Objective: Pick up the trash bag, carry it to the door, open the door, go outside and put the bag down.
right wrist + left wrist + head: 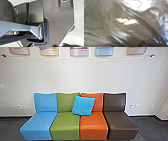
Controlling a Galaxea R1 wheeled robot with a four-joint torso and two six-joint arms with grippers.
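A row of four armless padded seats stands across the area ahead of the robot, with a white wall (62,77) directly behind it. Seat order, from the robot's left: blue seat (38,122), green seat (65,124), orange seat (93,124), brown seat (121,123). A bright blue cushion (83,105) leans, tilted, across the green and orange backrests. Colored posters (79,50) line the wall above. The floor (11,128) beside the seats is dark gray.

The trash bag (134,29) is located close to the left wrist camera; in the right wrist view it lies near the robot's base plate. Surface: thin, glossy film, gray-brown, with creases, long folds and white glints. Contents: cannot be identified.

Left gripper: opening and grip on the bag cannot be determined. Right gripper: opening and load cannot be determined.
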